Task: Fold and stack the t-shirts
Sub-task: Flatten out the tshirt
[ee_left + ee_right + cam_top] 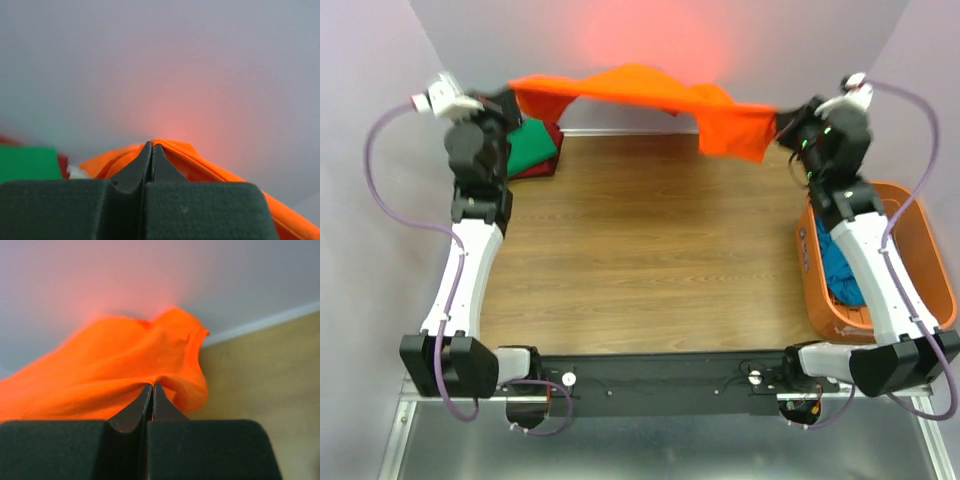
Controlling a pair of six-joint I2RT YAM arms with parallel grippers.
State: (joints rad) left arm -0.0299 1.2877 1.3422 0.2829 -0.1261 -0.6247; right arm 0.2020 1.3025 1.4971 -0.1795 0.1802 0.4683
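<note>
A bright orange t-shirt hangs stretched in the air across the back of the table, held at both ends. My left gripper is shut on its left end; in the left wrist view the closed gripper pinches the orange cloth. My right gripper is shut on its right end, where a flap droops down; the right wrist view shows the same gripper biting a fold of the orange t-shirt. A folded green t-shirt lies on a dark red one at the back left. A teal blue t-shirt lies in the basket.
A rigid orange plastic basket stands at the right edge beside my right arm. The brown wooden tabletop lies under the hanging shirt. Grey walls close the back and both sides.
</note>
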